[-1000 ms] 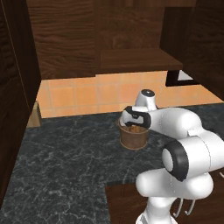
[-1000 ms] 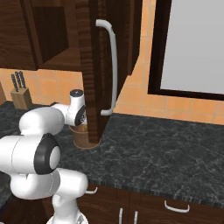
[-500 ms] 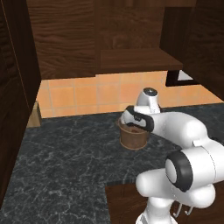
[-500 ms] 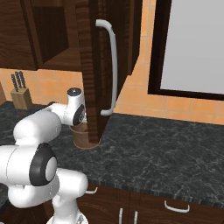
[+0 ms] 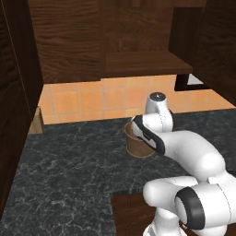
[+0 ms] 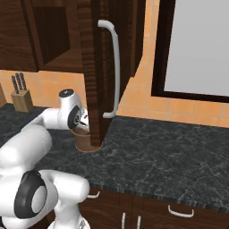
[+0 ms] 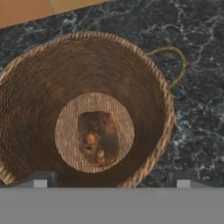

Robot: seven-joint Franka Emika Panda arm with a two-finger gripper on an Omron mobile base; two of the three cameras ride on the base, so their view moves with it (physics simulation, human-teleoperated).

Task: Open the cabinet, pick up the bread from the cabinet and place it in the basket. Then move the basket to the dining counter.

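A black marbled surface (image 5: pixel 69 179) runs under an orange tiled wall (image 5: pixel 92 99), with a knife block (image 6: pixel 23 96) off at the far end. The cabinet (image 6: pixel 96 67) hangs above, its door swung out, silver handle (image 6: pixel 114 71) facing the room. Directly below the jaws sits the basket (image 7: pixel 87 105), one loop handle (image 7: pixel 173 65) showing at its rim. The bread (image 7: pixel 98 138) lies on the basket's woven floor. The jaws (image 7: pixel 111 183) hover over the rim, tips spread apart, gripping nothing.
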